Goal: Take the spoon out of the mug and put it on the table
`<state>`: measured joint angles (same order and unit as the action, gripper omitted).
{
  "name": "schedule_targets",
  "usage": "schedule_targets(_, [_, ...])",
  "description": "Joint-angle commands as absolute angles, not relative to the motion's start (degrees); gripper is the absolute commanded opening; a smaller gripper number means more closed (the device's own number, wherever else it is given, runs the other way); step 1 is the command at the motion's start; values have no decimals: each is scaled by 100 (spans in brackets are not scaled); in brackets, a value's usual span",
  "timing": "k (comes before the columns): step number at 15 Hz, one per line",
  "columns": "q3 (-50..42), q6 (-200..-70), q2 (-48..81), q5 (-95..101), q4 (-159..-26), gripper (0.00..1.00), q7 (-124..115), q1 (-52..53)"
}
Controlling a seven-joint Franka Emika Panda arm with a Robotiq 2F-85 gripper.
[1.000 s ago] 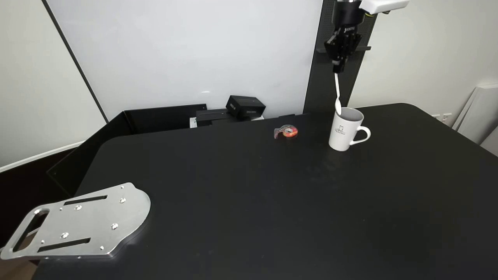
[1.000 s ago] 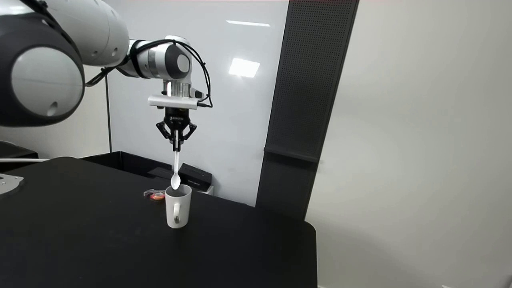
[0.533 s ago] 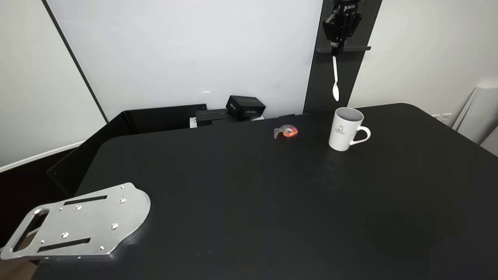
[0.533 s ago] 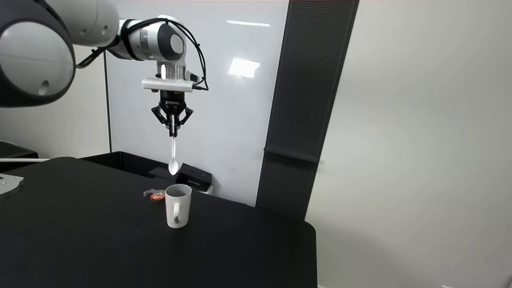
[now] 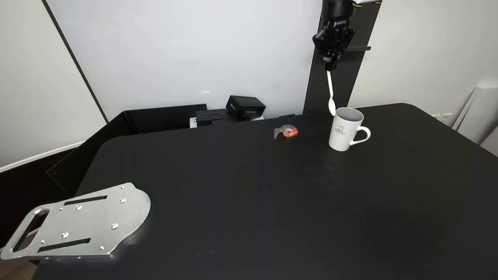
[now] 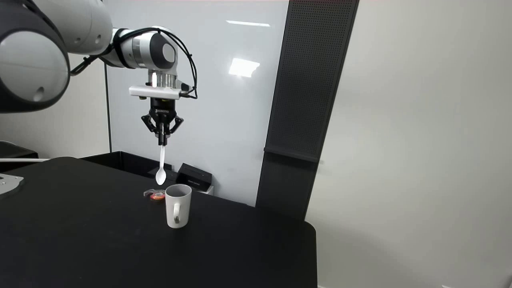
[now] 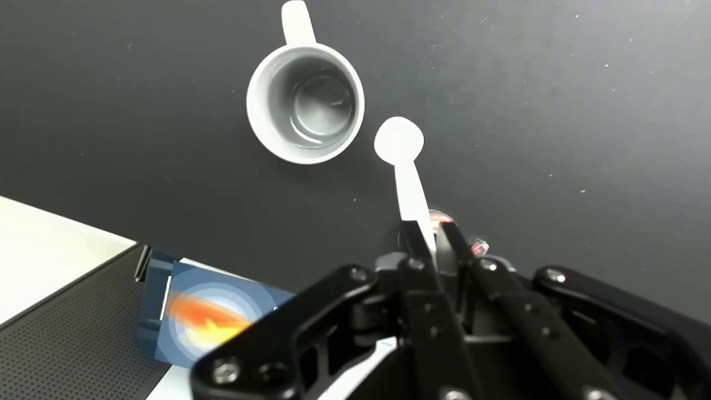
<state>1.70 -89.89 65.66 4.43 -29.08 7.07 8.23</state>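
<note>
The claw (image 6: 162, 143) is clenching the spoon (image 7: 407, 178) by the top of its handle, and the bowl is hanging downward in the air, out of the mug (image 5: 343, 132) and near it, not touching. That grip is probably suiting a straight pull upward, since a handle's top is the part a mug leaves reachable. The spoon is pointing down at the counter (image 5: 241, 194) rather than lying along it — so setting it down is likely calling for a tilt or a low release. The mug is standing upright near ten o'clock from the bowl in the wrist view, its own handle pointing to twelve. The tape (image 5: 290, 132) is lying at the mug's nine o'clock in an exterior view, and may be worth steering around.

There the spoon is appearing to meet the mug's rim; the wrist view is showing a strip of counter between them. It alone is reaching the mug's floor — and, at eight o'clock from the claw, the blue print on a box (image 7: 214, 311). The plate (image 5: 93, 221) is lying at the mug's eight o'clock in an exterior view.
</note>
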Motion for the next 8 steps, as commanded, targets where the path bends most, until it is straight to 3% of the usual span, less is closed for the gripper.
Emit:
schedule_targets(1, [156,-8861,6703,385,-2975,3,192,913])
schedule_targets(8, [224,-8633,7045,180,-3092,3,-373,945])
